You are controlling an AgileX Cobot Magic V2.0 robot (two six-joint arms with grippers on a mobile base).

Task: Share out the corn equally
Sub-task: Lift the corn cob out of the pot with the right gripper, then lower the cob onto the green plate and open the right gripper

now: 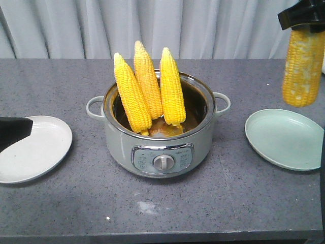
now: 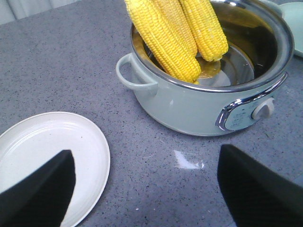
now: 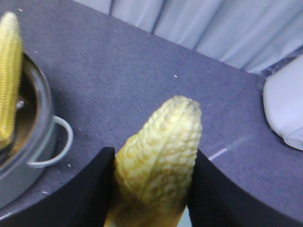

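Note:
Three corn cobs (image 1: 148,79) stand tip-up, leaning together inside the pale green cooker pot (image 1: 122,147); the left wrist view shows these cobs (image 2: 165,38) in the pot (image 2: 189,109). My right gripper (image 1: 302,18) is shut on a fourth corn cob (image 1: 303,66), which hangs upright in the air above the green plate (image 1: 284,137). In the right wrist view that cob (image 3: 161,146) fills the space between the right gripper (image 3: 152,153) fingers. My left gripper (image 2: 146,151) is open and holds nothing, low over the edge of the white plate (image 2: 42,137).
The white plate (image 1: 40,147) lies left of the pot and the green plate right of it, on a grey speckled table (image 1: 162,213). A pale rounded object (image 3: 284,104) sits at the far right. A grey curtain hangs behind the table.

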